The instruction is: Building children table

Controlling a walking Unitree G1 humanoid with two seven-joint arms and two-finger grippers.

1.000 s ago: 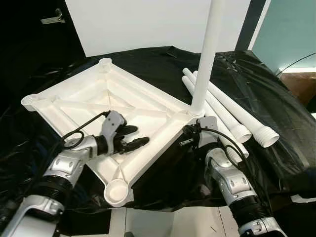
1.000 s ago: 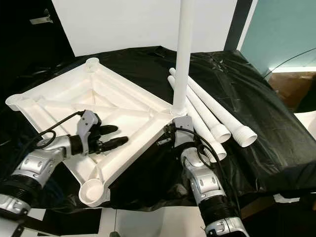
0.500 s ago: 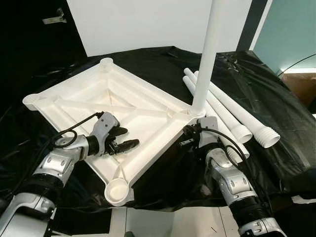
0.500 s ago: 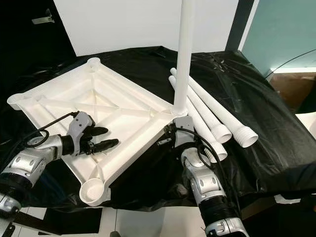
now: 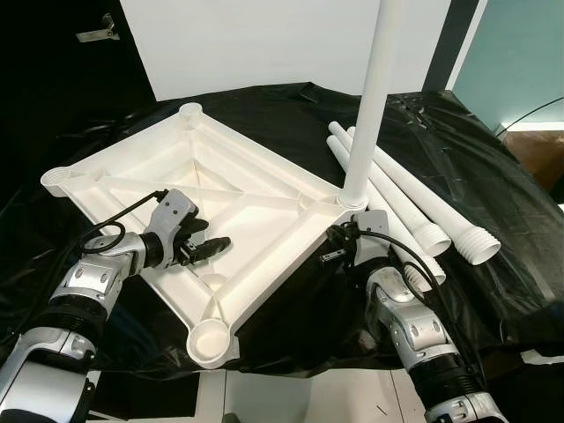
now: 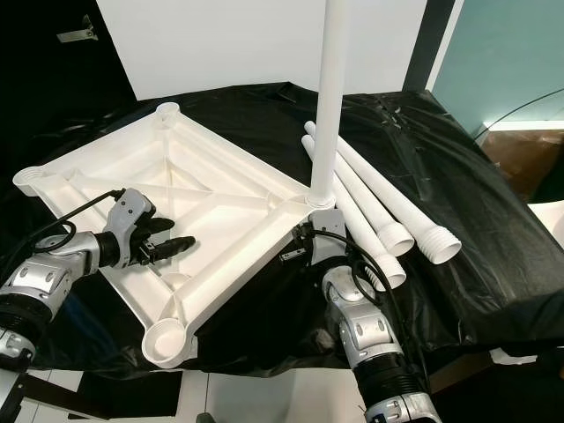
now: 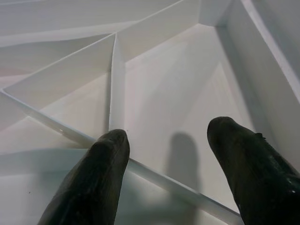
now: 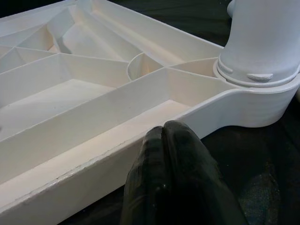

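— How do we stand on the left?
— Our left arm reaches forward, wrist level, left gripper [image 5: 210,247] with its 2 fingers parted.
— And the right?
— Right arm bent upward, right gripper [image 8: 165,140] fingers pressed together.

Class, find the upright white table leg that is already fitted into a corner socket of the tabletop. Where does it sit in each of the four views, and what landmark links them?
Left eye view: upright leg, right of centre, rising past the top edge.
Right eye view: centre, rising past the top edge.
Left wrist view: not in it.
Right wrist view: its thick base, upper right corner.
Shared landmark: the ribbed white tabletop.
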